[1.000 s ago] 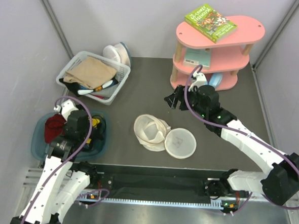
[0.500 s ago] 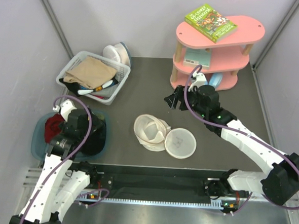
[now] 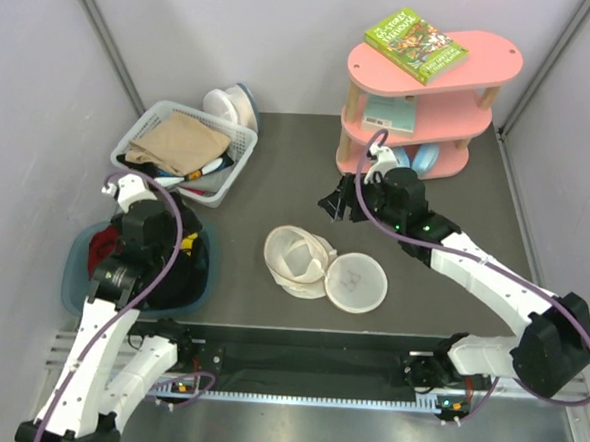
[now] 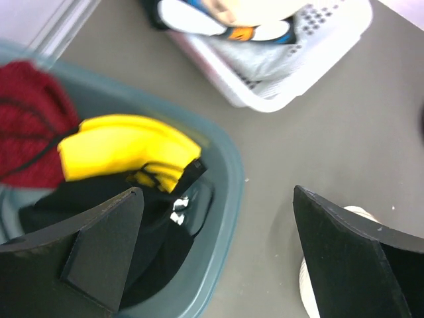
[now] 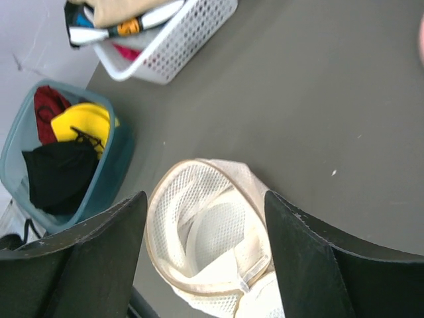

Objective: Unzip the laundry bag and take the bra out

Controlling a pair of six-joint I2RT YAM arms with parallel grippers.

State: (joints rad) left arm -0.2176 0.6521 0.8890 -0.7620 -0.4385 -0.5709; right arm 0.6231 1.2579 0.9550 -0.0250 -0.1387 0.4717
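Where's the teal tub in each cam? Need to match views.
Top external: teal tub at lower left.
Left wrist: tub fills the left half.
Right wrist: tub at left edge.
Shared landmark: white basket beside it in every view.

Laundry bag (image 3: 324,270) unzipped, prob. empty

Overhead, downward wrist views; shared laundry bag (image 3: 300,261) (image 5: 205,245)

Laundry bag (image 3: 312,265) central, bin (image 3: 74,278) to its left, shelf (image 3: 485,54) behind right
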